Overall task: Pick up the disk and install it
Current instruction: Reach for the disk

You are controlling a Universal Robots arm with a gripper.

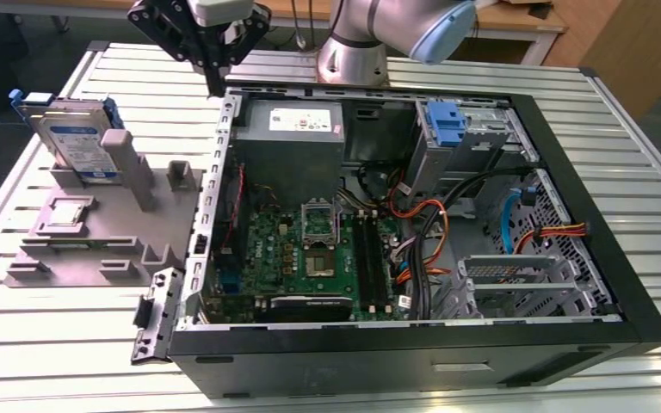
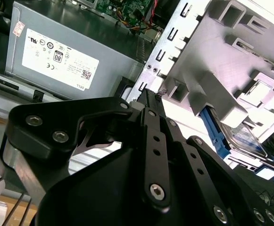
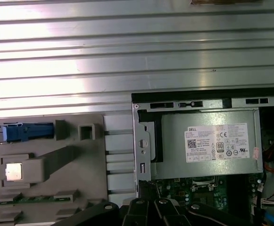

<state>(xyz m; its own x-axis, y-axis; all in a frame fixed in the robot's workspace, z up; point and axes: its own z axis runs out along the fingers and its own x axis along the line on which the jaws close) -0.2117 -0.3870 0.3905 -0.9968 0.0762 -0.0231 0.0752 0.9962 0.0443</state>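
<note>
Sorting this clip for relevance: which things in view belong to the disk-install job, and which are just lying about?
Job:
disk, upright in the grey holder
gripper, near the case's rim, apart from the disk
computer case, open

Just there:
power supply
bare blue bracket
motherboard
slatted table

The disk [image 1: 76, 136] is silver, with a white label crossed by a blue band and a frame of blue plastic. The holder [image 1: 78, 237] under it is plain grey, and the table [image 1: 55, 344] is shiny silver, striped with ribs. The computer case [image 1: 423, 353] is black, its circuit board [image 1: 296, 258] green, some wires [image 1: 560, 231] orange. The gripper [image 1: 213, 82] is matte black.
</note>
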